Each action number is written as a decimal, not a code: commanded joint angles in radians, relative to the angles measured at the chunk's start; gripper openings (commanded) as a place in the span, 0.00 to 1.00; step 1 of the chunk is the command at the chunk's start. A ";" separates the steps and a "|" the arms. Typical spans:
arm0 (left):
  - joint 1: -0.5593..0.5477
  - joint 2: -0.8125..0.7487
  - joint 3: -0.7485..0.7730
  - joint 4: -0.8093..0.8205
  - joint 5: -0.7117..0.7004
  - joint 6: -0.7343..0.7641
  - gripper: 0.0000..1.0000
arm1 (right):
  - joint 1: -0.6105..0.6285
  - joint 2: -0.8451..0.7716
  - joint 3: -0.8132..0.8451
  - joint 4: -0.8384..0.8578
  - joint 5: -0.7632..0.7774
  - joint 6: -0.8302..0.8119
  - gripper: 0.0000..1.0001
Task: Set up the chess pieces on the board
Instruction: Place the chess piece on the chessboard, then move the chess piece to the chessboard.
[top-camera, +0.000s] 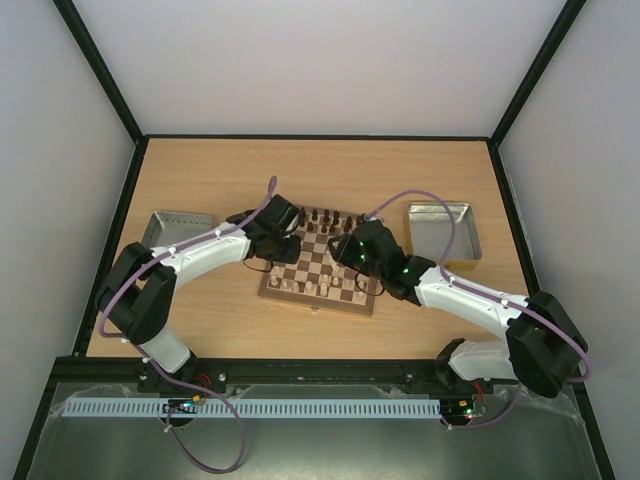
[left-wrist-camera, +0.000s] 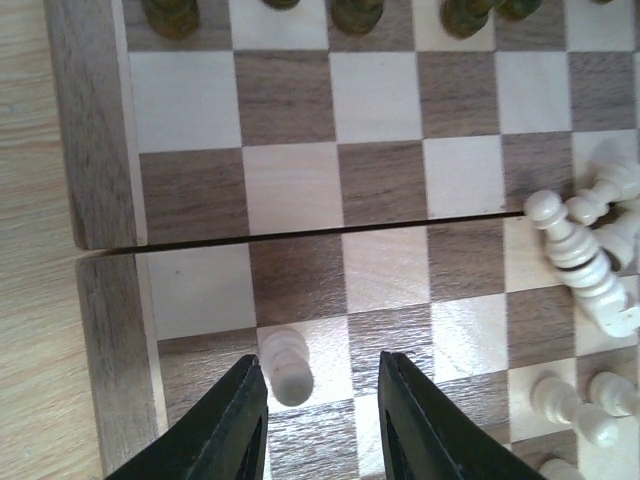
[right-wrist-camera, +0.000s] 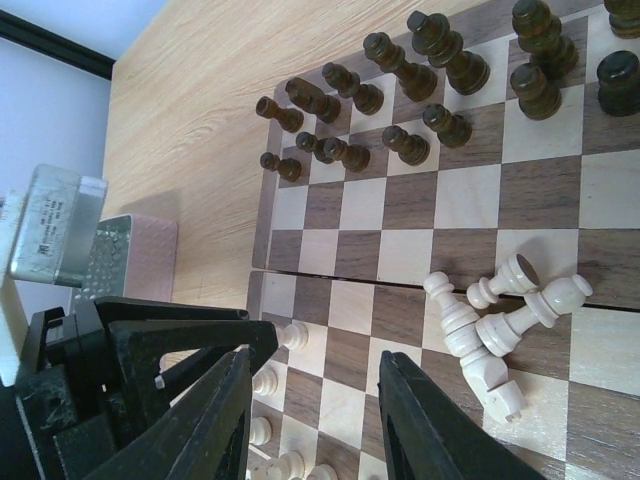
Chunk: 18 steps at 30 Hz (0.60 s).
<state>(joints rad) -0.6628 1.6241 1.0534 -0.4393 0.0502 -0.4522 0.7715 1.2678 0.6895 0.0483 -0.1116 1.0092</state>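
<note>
The board (top-camera: 318, 262) is laid on the surface (top-camera: 210, 180) beneath both tools. The left tool (left-wrist-camera: 320, 362) is held open, with an upright pale pawn (left-wrist-camera: 288, 366) ungripped between its fingers, just beside one. The right tool (right-wrist-camera: 315, 356) is spread open and empty, and toppled pale pieces (right-wrist-camera: 485, 325) are seen just beyond one finger.

Both arms angled inward, left tool (left-wrist-camera: 322, 368) and right tool (right-wrist-camera: 315, 360) each with jaws apart

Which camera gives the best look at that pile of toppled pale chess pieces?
The right wrist view: the toppled pale pieces lie whole in frame. The left wrist view crops them at its right edge; in the top view they are too small.
</note>
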 joint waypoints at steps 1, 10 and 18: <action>0.003 0.040 0.028 -0.078 -0.033 -0.003 0.33 | -0.006 -0.016 -0.017 -0.005 0.029 -0.014 0.35; 0.003 0.072 0.031 -0.064 -0.022 -0.002 0.28 | -0.006 -0.017 -0.019 -0.004 0.027 -0.015 0.34; 0.008 0.084 0.049 -0.064 -0.032 0.008 0.30 | -0.006 -0.016 -0.022 -0.003 0.027 -0.015 0.34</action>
<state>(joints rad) -0.6617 1.6920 1.0687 -0.4858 0.0326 -0.4538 0.7715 1.2678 0.6792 0.0486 -0.1116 1.0058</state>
